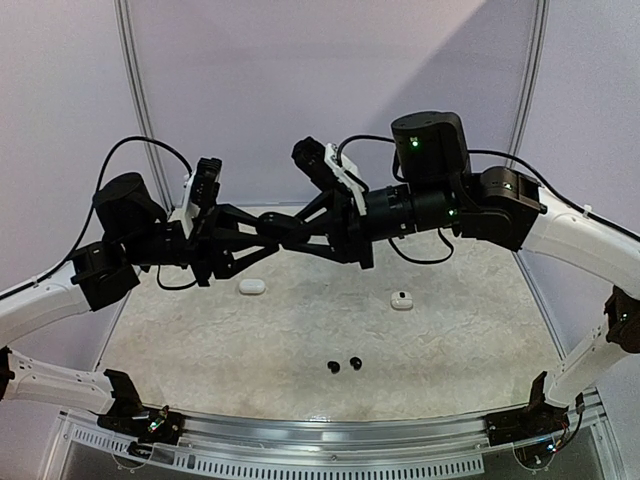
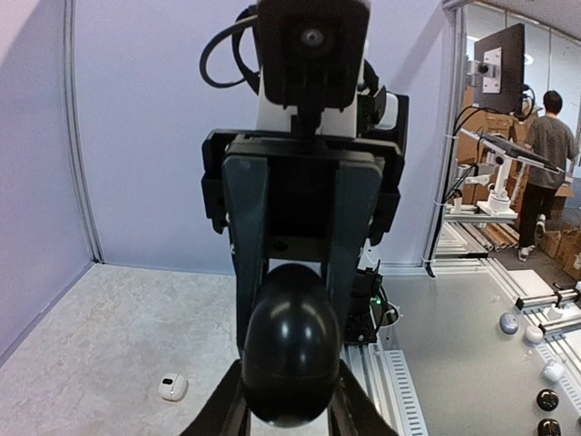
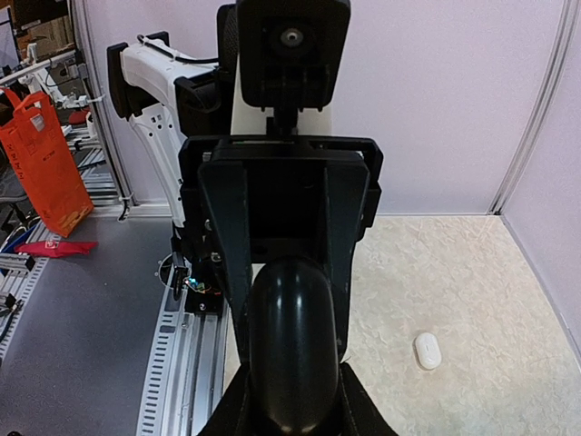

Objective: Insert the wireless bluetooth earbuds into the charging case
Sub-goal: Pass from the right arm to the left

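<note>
Pale lilac walls closed in a speckled table (image 1: 300, 335), and above its middle our two arms met nose to nose. The left gripper (image 2: 289, 395) was about to close on one end of a glossy black case (image 2: 290, 350) and the right gripper (image 3: 289, 404) pinched the other end. Only the right gripper's fingers were pressed onto it, so the case hung between them, well clear of the table. We judged that this meeting was meant to pass the case from the right gripper to the left, a job one gripper cannot do alone. Whether the lid had opened at all we could not tell. The two black buds (image 1: 333, 367) lay side by side on the table at 6 o'clock, near our bases and untouched. From them, a white case (image 1: 252, 286) lay at 11 o'clock and a second white case (image 1: 402, 300) at 1 o'clock, both well apart from the work.
</note>
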Tool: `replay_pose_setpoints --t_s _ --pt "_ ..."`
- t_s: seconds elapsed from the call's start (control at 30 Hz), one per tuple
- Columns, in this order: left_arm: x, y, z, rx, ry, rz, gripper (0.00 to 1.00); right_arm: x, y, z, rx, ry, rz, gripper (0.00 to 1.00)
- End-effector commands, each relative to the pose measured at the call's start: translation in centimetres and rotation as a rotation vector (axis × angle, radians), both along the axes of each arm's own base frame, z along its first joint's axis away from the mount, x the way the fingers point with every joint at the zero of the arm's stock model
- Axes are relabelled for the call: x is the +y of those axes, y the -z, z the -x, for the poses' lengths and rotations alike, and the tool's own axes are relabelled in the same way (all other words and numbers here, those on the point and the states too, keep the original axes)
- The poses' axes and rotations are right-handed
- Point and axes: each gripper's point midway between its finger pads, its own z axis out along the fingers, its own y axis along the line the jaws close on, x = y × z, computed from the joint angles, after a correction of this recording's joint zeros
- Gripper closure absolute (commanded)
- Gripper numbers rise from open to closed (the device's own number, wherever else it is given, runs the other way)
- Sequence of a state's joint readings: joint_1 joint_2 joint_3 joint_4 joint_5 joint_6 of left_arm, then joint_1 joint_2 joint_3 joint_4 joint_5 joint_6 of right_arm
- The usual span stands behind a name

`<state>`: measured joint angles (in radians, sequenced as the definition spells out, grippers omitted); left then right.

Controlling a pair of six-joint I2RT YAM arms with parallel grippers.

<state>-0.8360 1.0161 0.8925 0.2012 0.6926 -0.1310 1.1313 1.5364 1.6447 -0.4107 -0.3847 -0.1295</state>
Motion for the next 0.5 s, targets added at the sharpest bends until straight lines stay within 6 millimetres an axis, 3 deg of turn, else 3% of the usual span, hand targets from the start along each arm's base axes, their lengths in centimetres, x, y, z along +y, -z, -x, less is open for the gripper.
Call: replay_pose_setpoints --t_s 0.0,0.1,0.23,0.47 --pt "-0.2 -1.6 0.7 -0.033 0.031 0.038 0.69 0.2 0.9 -0.1 0.012 -0.003 0.035 1.00" --pt "-0.2 -1.8 0.8 -0.038 0.034 0.042 0.69 0.2 1.0 -0.2 0.010 0.000 0.040 1.00" --pt "-0.2 -1.6 0.8 -0.033 0.037 0.036 0.77 0.2 0.8 -0.2 0.008 0.001 0.034 1.00" --pt "-0.3 -0.2 0.9 -0.009 0.043 0.000 0.63 0.0 0.0 -0.1 -0.004 -0.001 0.007 1.00"
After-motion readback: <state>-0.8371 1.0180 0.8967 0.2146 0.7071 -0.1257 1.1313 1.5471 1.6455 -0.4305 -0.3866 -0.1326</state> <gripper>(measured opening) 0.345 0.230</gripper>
